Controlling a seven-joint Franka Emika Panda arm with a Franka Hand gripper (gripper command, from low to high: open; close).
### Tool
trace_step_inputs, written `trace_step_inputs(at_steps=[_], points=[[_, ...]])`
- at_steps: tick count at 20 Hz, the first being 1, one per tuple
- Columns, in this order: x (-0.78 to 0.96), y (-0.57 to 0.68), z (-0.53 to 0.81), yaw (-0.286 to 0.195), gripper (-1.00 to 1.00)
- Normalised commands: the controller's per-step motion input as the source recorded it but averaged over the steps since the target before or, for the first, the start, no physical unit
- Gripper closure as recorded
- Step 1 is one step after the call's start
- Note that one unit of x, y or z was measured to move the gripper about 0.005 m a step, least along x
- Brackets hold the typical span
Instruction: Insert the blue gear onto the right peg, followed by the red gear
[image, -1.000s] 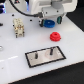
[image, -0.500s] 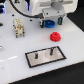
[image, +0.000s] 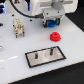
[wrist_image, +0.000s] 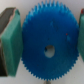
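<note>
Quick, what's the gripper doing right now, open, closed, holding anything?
Gripper: closed on the blue gear, one pad pressed against each side of its toothed rim.

Arm w/ blue gear stayed in about the same place in exterior view.
</note>
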Motion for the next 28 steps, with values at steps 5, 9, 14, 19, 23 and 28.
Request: trace_step_inputs(at_steps=[5, 9, 14, 19, 23, 28], points=[[0.16, -0.02, 0.23, 0.000, 1.00], [0.47, -0.05, 0.54, 0.000, 1.00], [0.65, -0.14, 0.52, 0.000, 1.00], [0.74, -0.22, 0.55, 0.000, 1.00], [0.84, -0.20, 0.55, 0.000, 1.00], [0.86, -0.19, 0.51, 0.000, 1.00]])
